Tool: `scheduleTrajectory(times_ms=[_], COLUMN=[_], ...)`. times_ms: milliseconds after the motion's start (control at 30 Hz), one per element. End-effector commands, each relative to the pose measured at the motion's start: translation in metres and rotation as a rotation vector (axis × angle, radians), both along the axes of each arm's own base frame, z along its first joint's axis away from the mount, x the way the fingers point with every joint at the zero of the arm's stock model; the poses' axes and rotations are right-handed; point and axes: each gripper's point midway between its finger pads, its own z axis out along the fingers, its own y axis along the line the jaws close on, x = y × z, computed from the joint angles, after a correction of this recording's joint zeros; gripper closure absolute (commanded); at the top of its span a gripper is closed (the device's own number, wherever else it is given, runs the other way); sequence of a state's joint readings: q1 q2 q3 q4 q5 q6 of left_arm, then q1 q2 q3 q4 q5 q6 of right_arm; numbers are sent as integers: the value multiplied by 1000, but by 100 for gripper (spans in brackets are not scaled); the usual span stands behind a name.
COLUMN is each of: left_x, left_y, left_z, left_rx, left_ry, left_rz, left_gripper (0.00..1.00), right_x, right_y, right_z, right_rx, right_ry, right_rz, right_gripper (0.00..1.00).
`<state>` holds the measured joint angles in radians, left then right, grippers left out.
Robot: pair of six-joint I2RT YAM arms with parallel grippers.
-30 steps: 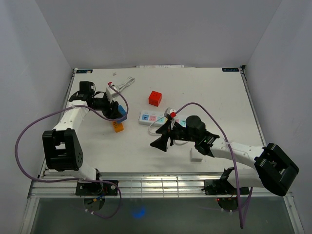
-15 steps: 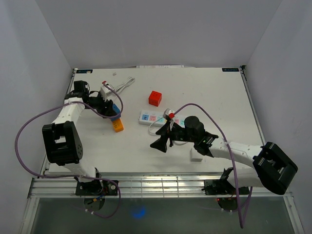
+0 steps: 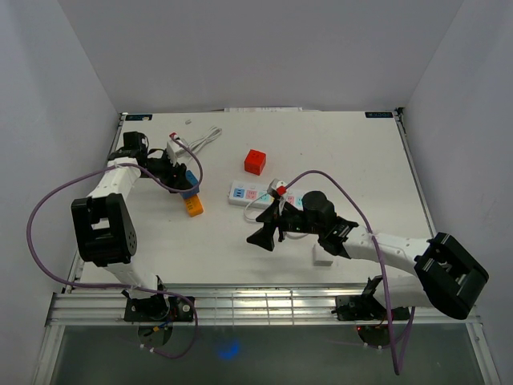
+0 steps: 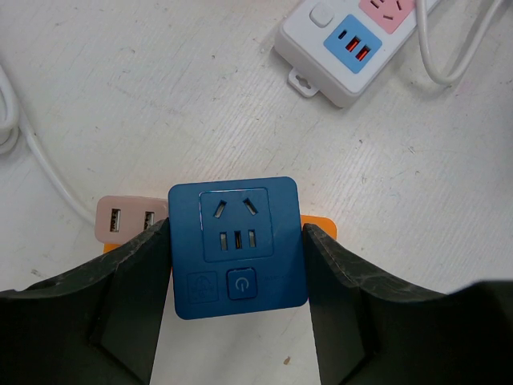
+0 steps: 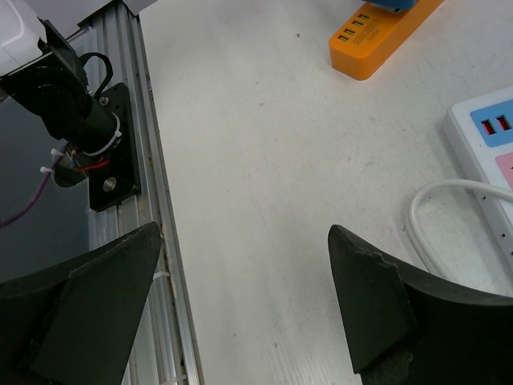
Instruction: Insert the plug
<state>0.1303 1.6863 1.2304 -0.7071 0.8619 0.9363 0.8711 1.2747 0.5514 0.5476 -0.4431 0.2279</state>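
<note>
A blue square plug adapter (image 4: 236, 247), socket face and power button up, sits between the fingers of my left gripper (image 4: 236, 241), both pads pressed on its sides. Under it the orange power strip (image 4: 321, 226) peeks out; the plug pins are hidden, so I cannot tell whether they are in. In the top view the left gripper (image 3: 183, 176) holds the blue adapter (image 3: 191, 180) over the far end of the orange strip (image 3: 193, 206). My right gripper (image 3: 267, 228) hovers open over bare table (image 5: 240, 241), nothing between its fingers.
A white power strip (image 3: 255, 195) with a looped white cord lies mid-table (image 4: 353, 48). Behind it sits a red cube (image 3: 255, 161). A bundled white cord lies behind the left gripper. A small white block (image 3: 322, 257) rests beside the right arm.
The left arm swung back and to the left, carrying the blue adapter slightly away from the near edge. The right arm has stayed put.
</note>
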Motion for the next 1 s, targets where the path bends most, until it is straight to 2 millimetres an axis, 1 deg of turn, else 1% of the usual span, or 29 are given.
scheduleTrajectory(times_ms=[0,100,300,400,633,700,833,933,967], left_x=[12,11,7,4,-5,-7,-15,-19,-17], left_y=[7,9,12,10,-5,-8,-19,-24,-24], left_z=[7,6,-4,-4,-1,-5,-21,-21,-20], left_rx=[34,46,73,64,-17,-27,-26,-38,-36], left_ry=[-77,-96,-93,-103,-110,-106,-77,-89,-98], left_rz=[-22,-25,-23,-41,-88,-100,-140,-152,-150], left_gripper=[100,100,100,100,100,100,100,100,100], right_x=[5,5,3,4,3,4,5,5,4], right_y=[7,6,6,6,6,7,8,9,9], right_z=[12,11,13,14,13,13,13,14,14], right_rx=[22,23,27,28,27,28,29,32,33], right_ry=[-35,-34,-35,-37,-34,-35,-32,-30,-31], right_rz=[1,3,7,6,5,5,6,9,10], right_gripper=[10,10,10,10,10,10,10,10,10])
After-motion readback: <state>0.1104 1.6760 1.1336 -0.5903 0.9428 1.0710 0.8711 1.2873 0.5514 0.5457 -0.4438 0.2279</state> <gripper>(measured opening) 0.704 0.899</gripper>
